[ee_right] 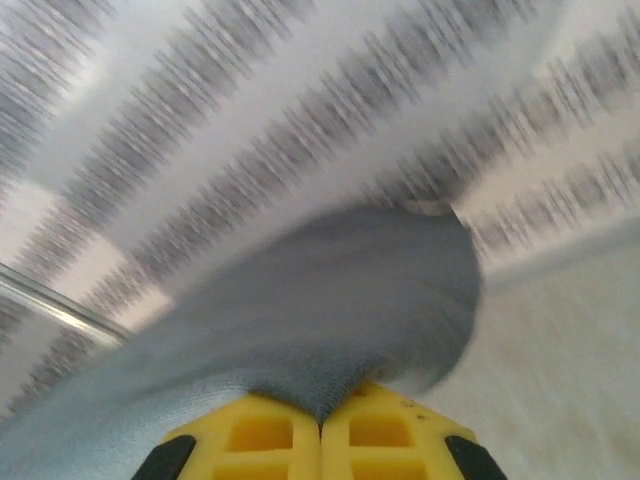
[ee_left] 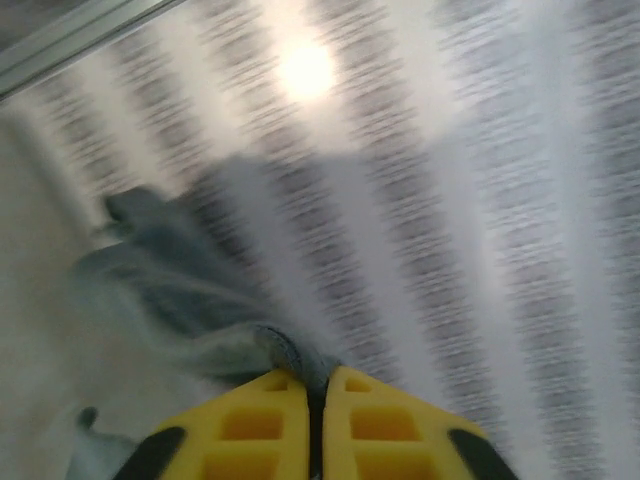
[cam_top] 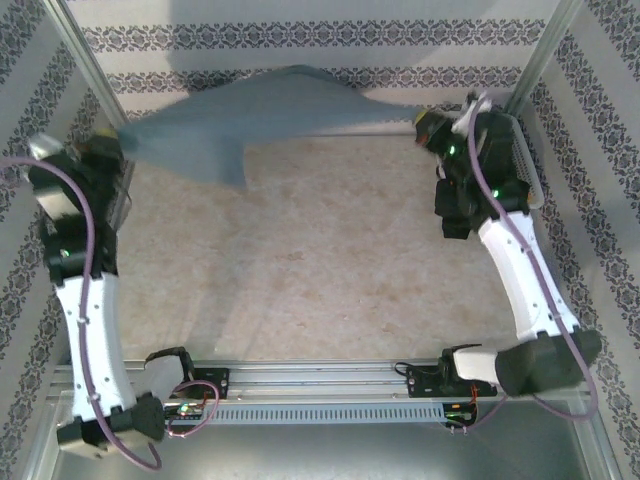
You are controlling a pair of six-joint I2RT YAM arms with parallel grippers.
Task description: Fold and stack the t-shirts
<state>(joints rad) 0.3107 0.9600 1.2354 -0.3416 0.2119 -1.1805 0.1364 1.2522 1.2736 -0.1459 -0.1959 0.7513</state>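
While the shirt (cam_top: 270, 110) hangs stretched between the two arms above the far side of the tabletop (cam_top: 330, 270), the step in hand looks like the spreading-out that comes before any fold. The left tool (ee_left: 312, 385) has its yellow fingers pressed almost together on a bunched corner of the cloth, and the right tool (ee_right: 320, 415) pinches another edge just as narrowly, the fabric billowing away from its tips. Each arm reaches forward along its own side of the tabletop, elbow bent and wrist turned inward, so that the tools stand well apart near the far corners, with the right one slightly farther forward. One flap of the shirt sags toward the left of centre; whether it touches the surface I cannot tell. The next move probably calls for lowering both tools together and drawing the cloth toward the near edge, keeping it taut so it lands flat and unwrinkled, before either grip lets go.
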